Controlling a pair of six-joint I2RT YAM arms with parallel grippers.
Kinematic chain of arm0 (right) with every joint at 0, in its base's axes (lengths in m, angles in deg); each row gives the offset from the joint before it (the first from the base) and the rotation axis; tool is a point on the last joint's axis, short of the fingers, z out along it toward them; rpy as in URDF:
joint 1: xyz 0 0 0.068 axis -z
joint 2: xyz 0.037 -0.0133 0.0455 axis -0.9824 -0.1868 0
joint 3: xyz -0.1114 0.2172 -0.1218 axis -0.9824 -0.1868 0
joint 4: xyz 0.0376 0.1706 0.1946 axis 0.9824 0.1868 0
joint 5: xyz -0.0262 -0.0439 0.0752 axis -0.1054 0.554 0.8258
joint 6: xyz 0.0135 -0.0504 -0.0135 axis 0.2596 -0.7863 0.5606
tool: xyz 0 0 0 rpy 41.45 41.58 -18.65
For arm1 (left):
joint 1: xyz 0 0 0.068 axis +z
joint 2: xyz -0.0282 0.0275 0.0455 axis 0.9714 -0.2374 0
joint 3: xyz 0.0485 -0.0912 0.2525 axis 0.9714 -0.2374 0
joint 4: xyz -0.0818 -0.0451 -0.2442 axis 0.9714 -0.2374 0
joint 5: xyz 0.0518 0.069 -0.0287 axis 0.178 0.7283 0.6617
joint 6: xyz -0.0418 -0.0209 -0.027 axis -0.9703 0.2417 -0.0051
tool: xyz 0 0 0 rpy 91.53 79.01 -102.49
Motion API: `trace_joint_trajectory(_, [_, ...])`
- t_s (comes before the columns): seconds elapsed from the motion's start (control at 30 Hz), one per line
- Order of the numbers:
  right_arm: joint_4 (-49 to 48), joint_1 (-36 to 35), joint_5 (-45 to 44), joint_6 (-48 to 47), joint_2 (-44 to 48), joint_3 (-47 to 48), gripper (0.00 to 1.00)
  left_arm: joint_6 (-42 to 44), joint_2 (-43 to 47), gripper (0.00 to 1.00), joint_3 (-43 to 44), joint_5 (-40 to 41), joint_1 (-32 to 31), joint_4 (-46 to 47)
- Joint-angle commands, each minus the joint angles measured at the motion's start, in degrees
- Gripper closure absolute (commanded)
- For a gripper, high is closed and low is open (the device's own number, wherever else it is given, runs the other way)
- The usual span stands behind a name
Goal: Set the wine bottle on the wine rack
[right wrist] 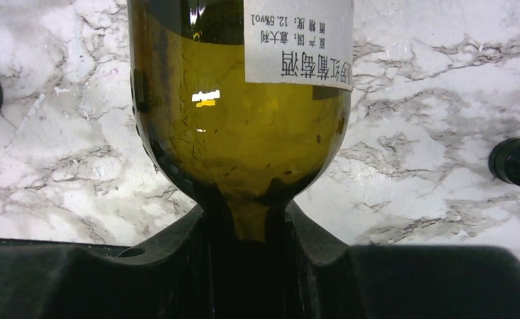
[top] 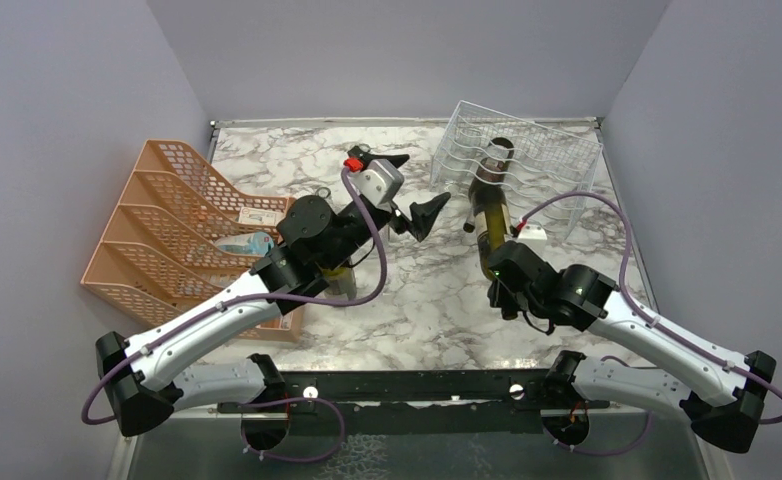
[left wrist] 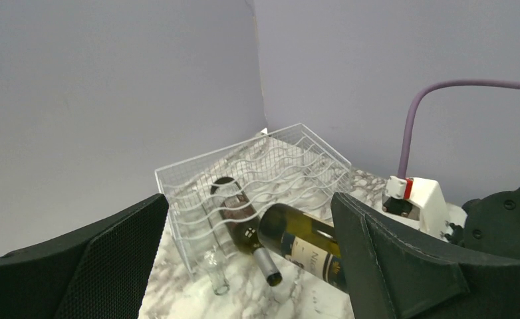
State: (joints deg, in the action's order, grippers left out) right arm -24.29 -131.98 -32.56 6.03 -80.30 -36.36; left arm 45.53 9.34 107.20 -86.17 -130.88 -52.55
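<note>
The silvery-white wire wine rack (top: 542,150) stands at the back right; it also shows in the left wrist view (left wrist: 277,163). A dark bottle (top: 497,158) lies in one of its cradles, neck sticking out the front (left wrist: 267,262). My right gripper (top: 505,268) is shut on the neck of a green wine bottle (top: 489,222) with a label. The bottle's base points at the rack front, close beside the dark bottle (left wrist: 234,212). In the right wrist view the neck (right wrist: 244,222) sits clamped between the fingers. My left gripper (top: 412,190) is open and empty, left of the rack.
An orange mesh tiered organizer (top: 182,215) stands at the left. Another bottle (top: 339,278) stands under my left arm. A clear glass bottle neck (left wrist: 215,269) sticks out of the rack's near corner. Grey walls close in the table on three sides.
</note>
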Motion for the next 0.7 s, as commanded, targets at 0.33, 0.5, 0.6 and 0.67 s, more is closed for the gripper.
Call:
trace_joint_trajectory(0.33, [-12.6, 10.7, 5.0, -3.1, -2.8, -3.3, 0.99, -13.8, 13.2, 0.01, -6.2, 8.4, -0.3, -11.4])
trace_joint_trajectory(0.5, [-14.6, 16.3, 9.9, -4.8, -4.5, -4.9, 0.99, -14.0, 16.3, 0.01, -8.2, 10.5, -0.3, -11.6])
trace_joint_trajectory(0.6, [-14.8, 19.2, 9.7, -5.7, -4.9, -5.0, 0.99, -13.6, 17.9, 0.01, -9.6, 10.9, -0.3, -10.0])
trace_joint_trajectory(0.67, [-15.9, 20.6, 10.0, -7.0, -4.7, -5.5, 0.99, -12.9, 18.6, 0.01, -10.2, 10.9, -0.3, -9.1])
